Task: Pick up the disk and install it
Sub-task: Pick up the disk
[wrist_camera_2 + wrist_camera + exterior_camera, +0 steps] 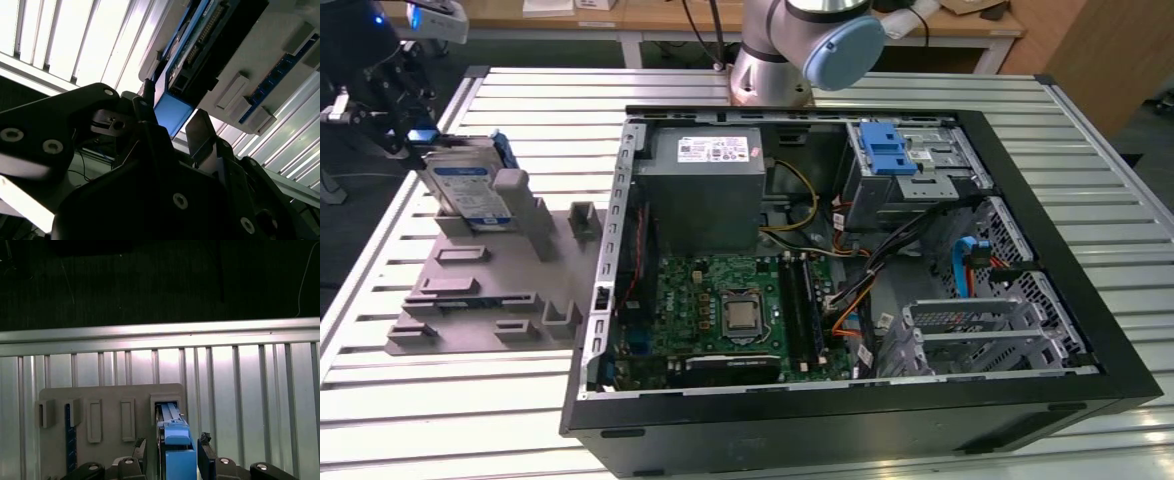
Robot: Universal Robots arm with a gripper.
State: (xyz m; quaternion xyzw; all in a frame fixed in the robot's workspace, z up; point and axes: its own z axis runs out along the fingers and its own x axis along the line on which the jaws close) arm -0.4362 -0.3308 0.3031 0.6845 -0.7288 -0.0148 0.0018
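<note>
Open case (854, 430) sits just beside the rack (467, 290). My disk (467, 190) stands on edge in a slot at the rack's end, blue tab (177, 460) sticking out. My gripper (172, 446) straddles that tab, fingers (202, 131) spread, not yet clamped.

No text can be read in any view. White sticker (715, 150) on the grey power-supply box (707, 210): print is there, too small to make out. White-and-blue label (458, 183) on the disk (470, 198): lettering likewise unreadable.
</note>
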